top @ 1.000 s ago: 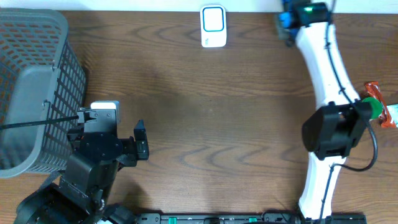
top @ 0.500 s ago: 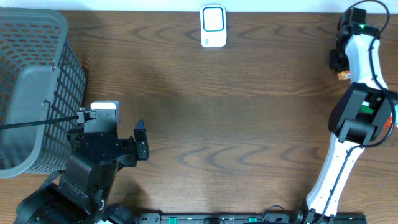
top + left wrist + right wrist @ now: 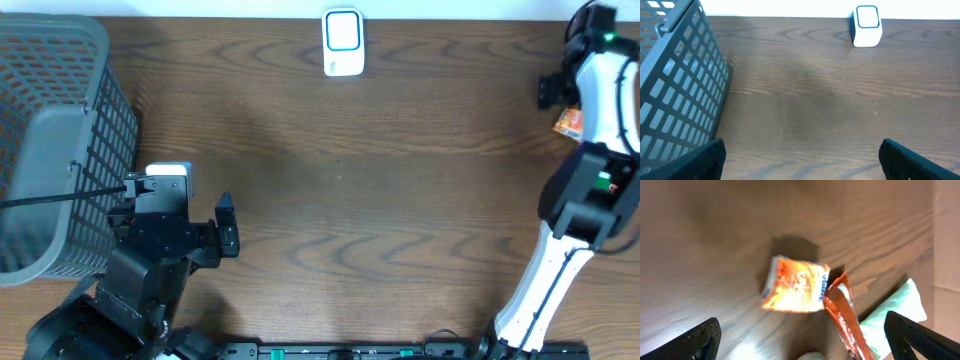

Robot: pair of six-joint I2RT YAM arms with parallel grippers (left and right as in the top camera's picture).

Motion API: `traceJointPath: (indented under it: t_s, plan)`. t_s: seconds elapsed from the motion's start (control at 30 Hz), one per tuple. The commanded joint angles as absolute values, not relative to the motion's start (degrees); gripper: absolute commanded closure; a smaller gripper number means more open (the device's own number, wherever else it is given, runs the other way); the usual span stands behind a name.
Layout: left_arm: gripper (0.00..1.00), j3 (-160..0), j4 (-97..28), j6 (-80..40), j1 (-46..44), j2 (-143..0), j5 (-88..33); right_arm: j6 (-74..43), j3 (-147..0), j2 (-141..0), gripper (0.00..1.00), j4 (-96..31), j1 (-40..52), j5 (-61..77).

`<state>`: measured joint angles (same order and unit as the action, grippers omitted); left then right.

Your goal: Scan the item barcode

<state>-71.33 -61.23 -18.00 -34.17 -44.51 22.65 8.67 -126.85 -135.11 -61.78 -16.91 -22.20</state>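
Note:
The item, an orange snack packet, lies loose on the wood by the table's right edge. My right gripper is open above it, fingers spread wide to either side and touching nothing. In the overhead view the right gripper sits at the far right of the table. The white scanner with a blue window stands at the back centre, also in the left wrist view. My left gripper is open and empty near the basket, high over bare wood.
A grey plastic basket fills the left end of the table. Beside the orange packet lie a red-orange wrapper and a pale green pack. A cardboard edge runs along the right.
The right arm swung from mid-right to the far right back corner. Its jaws opened and the orange packet left the grip. The left arm stayed still.

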Motion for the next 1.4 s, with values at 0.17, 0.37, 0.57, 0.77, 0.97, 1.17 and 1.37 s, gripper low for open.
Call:
traceJointPath:
  t_s: [0.17,0.37,0.57,0.77,0.97,1.17,1.37]
  plan:
    - [0.02,-71.5,-61.3,-18.2,-34.0,-44.5,23.4,0.7,-127.3,-108.9,0.01,-64.0,-11.5,3.1]
    - [0.02,-71.5,-61.3,-18.2,-34.0,-44.5,23.4,0.7,-127.3,-97.7,0.01,-64.1,-7.9,3.1]
    - [0.02,-71.5,-61.3,-18.2,-34.0,-44.5,23.4,0.7,-127.3,-90.9,0.01,-64.1,-6.8,3.1]
    - [0.02,-71.5,-61.3,-18.2,-34.0,-44.5,23.4,0.7,-127.3,-87.8,0.01,-64.1,-6.8,3.1]
    - [0.02,-71.5,-61.3,-18.2,-34.0,-44.5,23.4,0.7,-127.3,-84.2,0.01,-66.1,-6.8,3.1]
    - [0.02,-71.5,-61.3,-18.2,-34.0,-44.5,23.4,0.9,-127.3,-76.2,0.01,-72.5,-6.8,3.1]
    - [0.02,-71.5,-61.3,-18.2,-34.0,-44.5,23.4,0.9,-127.3,-66.7,0.01,-78.7,-6.8,3.1]
